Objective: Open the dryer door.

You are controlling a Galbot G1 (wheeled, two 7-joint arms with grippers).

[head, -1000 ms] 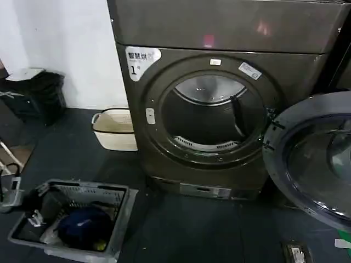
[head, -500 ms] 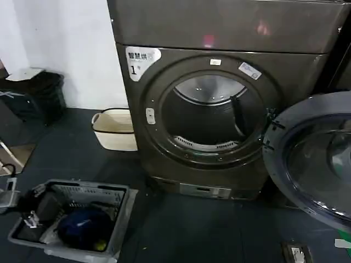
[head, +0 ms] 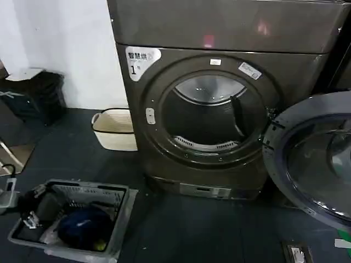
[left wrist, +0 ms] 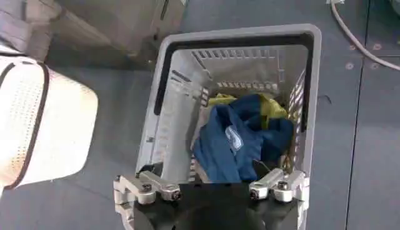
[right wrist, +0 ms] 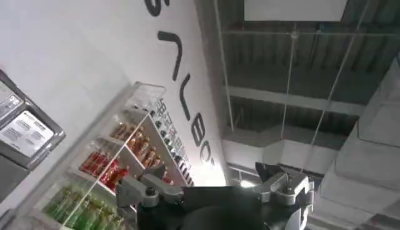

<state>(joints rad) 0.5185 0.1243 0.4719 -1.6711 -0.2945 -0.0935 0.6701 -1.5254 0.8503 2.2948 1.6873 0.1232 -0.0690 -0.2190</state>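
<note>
The grey dryer (head: 219, 33) with the white "1" sticker (head: 141, 59) faces me. Its dryer door (head: 274, 148) stands swung wide open to the right, chrome rim around dark glass, partly cut off by the head view's edge. The round drum opening (head: 211, 118) is bare and dark inside. My left gripper (head: 6, 193) is low at the far left, well away from the dryer. It hovers open over a grey laundry basket (left wrist: 164, 87), with nothing between its fingers (left wrist: 215, 187). My right gripper (right wrist: 212, 184) points up toward the ceiling, open and holding nothing.
The grey laundry basket (head: 123, 205) with a blue garment (left wrist: 234, 147) sits on the dark floor at front left. A cream basket (head: 115, 129) stands beside the dryer's left side, and a black bin (head: 35, 96) by the white wall. Shelves of bottles (right wrist: 106, 169) line a wall.
The left gripper has shifted slightly toward the left edge beside the grey basket. The dryer door has stayed open in the same place.
</note>
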